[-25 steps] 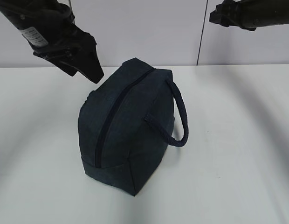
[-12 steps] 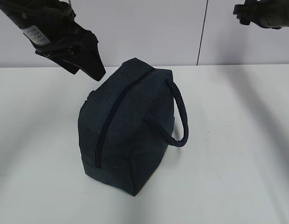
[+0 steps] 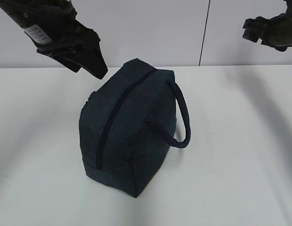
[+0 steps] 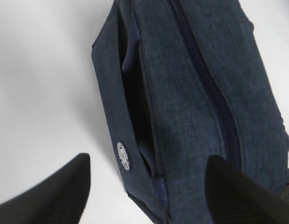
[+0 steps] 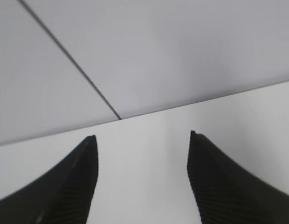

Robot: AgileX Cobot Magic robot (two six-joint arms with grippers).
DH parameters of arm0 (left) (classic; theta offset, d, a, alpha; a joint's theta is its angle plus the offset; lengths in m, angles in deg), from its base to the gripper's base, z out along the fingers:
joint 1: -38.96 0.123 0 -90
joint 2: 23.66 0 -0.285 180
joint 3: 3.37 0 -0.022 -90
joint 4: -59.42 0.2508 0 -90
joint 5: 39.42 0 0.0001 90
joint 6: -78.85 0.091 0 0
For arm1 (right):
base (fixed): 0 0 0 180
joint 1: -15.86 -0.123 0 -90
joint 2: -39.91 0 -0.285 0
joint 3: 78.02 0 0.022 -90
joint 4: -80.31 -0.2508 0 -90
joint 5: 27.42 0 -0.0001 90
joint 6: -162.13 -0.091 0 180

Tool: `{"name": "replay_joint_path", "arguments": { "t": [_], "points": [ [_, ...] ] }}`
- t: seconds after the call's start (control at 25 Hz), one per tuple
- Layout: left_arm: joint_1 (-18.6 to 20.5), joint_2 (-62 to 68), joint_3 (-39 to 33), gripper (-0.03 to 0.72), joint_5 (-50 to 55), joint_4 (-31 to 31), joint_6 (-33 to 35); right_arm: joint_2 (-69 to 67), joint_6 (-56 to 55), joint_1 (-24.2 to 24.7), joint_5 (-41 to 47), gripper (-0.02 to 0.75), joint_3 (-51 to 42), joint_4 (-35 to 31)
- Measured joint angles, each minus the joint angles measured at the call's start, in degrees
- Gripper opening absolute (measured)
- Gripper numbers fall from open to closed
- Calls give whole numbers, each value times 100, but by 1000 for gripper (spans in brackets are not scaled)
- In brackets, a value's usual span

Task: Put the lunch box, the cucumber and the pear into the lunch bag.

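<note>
**Lunch bag zipped, nothing else in sight**

The lunch bag (image 3: pixel 129 127) is standing on the white table (image 3: pixel 240 165), about in the middle of the exterior view, one corner turned toward the camera. Its long zipper (image 3: pixel 118 110) is running along the top and looking drawn closed from end to end, and the looped strap handle (image 3: pixel 181 117) is hanging off its right side.

I am holding my left gripper (image 3: pixel 92 63) in the air just beyond the bag's far left corner, not touching it. In the left wrist view that gripper (image 4: pixel 147 186) is looking down on the bag (image 4: pixel 191 88), my two fingers spread with nothing between them; a small round silver badge (image 4: pixel 123 156) is showing on the bag's side panel. I am carrying my right gripper (image 3: pixel 252 29) high at the right edge of the exterior view, well apart from the bag. The right wrist view is showing that gripper (image 5: pixel 142 154) parted and bare too, facing only table and wall.

I am seeing no lunch box, cucumber or pear anywhere. Whether they are sitting inside the closed bag, I cannot tell. If they are, I am judging the packing finished, with the bag zipped. If not, everything is remaining to do, starting with unzipping.
</note>
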Motion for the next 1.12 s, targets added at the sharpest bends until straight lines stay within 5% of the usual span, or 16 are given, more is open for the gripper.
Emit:
{"name": "replay_joint_path", "arguments": {
  "t": [0.28, 0.48, 0.64, 0.8, 1.12],
  "points": [
    [0, 0, 0, 456, -56, 0, 0, 226, 2716, -23, 3, 464, 0, 18],
    [0, 0, 0, 456, -219, -4, 0, 524, 3847, -172, 1593, 464, 0, -129],
    [0, 0, 0, 456, -305, -6, 0, 724, 3925, -158, 2902, 464, 0, -1984],
    [0, 0, 0, 456, -330, -19, 0, 761, 4722, -293, 2928, 464, 0, -4112],
    [0, 0, 0, 456, -365, -19, 0, 789, 7325, -1808, 3265, 443, 0, -5503]
  ]
}}
